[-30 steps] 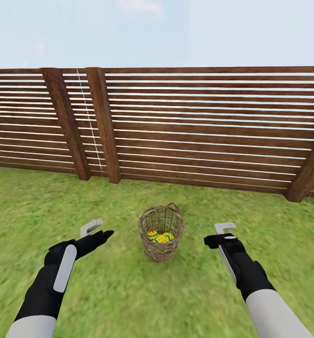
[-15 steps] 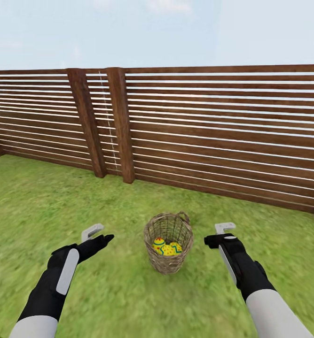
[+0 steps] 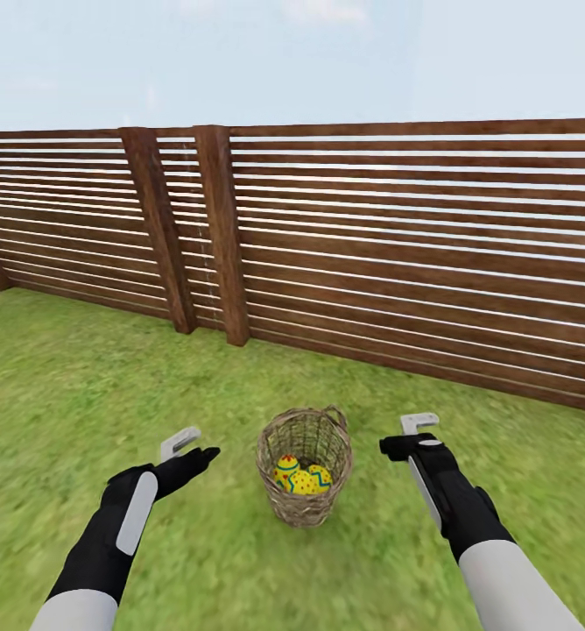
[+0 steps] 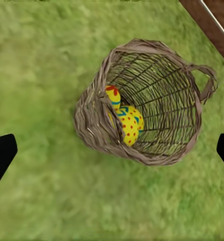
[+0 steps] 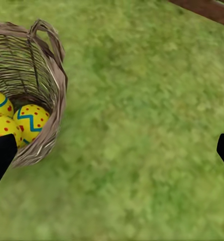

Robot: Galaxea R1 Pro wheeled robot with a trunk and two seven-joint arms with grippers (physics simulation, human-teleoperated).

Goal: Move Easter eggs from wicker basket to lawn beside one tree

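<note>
The wicker basket (image 3: 305,508) stands upright on the lawn (image 3: 65,394), straight ahead between my two arms. Three yellow Easter eggs (image 3: 297,476) with red dots and blue-green zigzags lie at its bottom; they also show in the left wrist view as eggs (image 4: 124,123) and in the right wrist view as eggs (image 5: 14,120). My left gripper (image 3: 193,448) hovers open to the left of the basket, my right gripper (image 3: 406,436) open to its right, both apart from it and empty. No tree is in view.
A brown slatted wooden fence (image 3: 371,254) with thick posts (image 3: 222,237) runs across the back, a few steps beyond the basket. Grass spreads to both sides and towards me.
The whole view has swung, so the fence posts sit further right in the picture than a second ago, and the basket now sits slightly lower. Both grippers stay open and empty.
</note>
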